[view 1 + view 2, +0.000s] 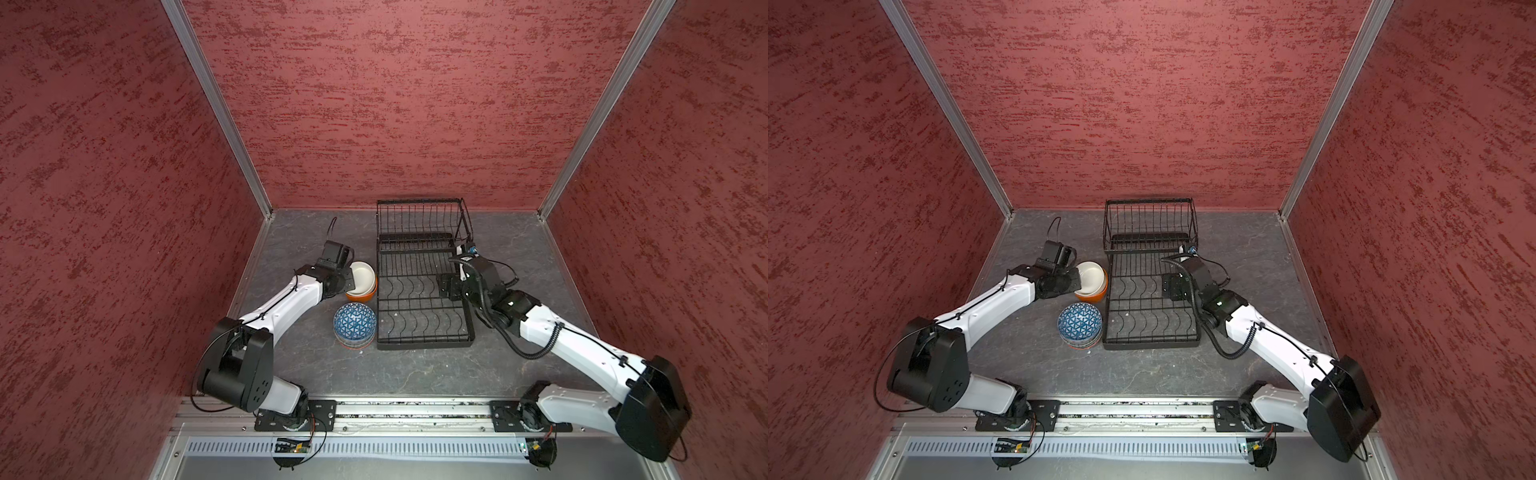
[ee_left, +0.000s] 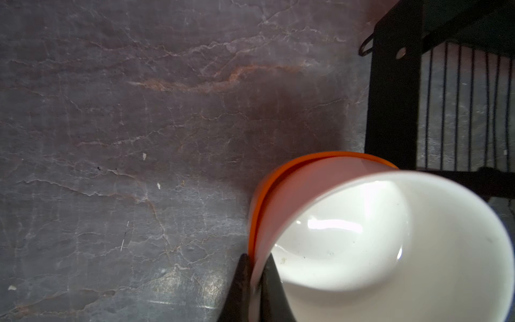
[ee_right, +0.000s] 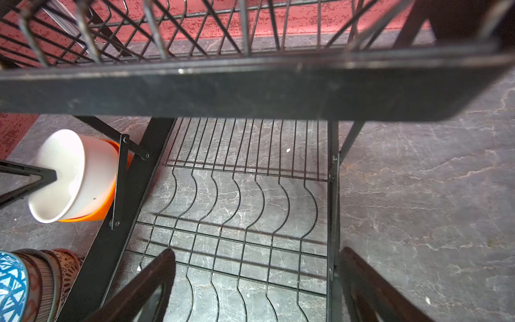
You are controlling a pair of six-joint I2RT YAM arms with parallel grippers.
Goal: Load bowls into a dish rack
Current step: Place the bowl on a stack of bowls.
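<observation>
The stack (image 1: 355, 328) of patterned bowls sits mid-table (image 1: 415, 374), touching the rack (image 1: 424, 345). Beyond it, the left end effector (image 2: 256, 264) pinches the rim of the white bowl (image 1: 363, 276), which is tilted in the orange bowl (image 1: 360, 296). The right end effector (image 3: 256, 252) gapes empty over the rack. The white bowl looks to be at pickup; next it must lift free of the orange one and go into a slot.

You have mottled red walls (image 1: 395, 104) ahead of and on both sides of the left claw (image 1: 351, 281), aluminium corner posts (image 1: 216, 108) between them, dark veined stone floor (image 1: 415, 374) beneath it.
</observation>
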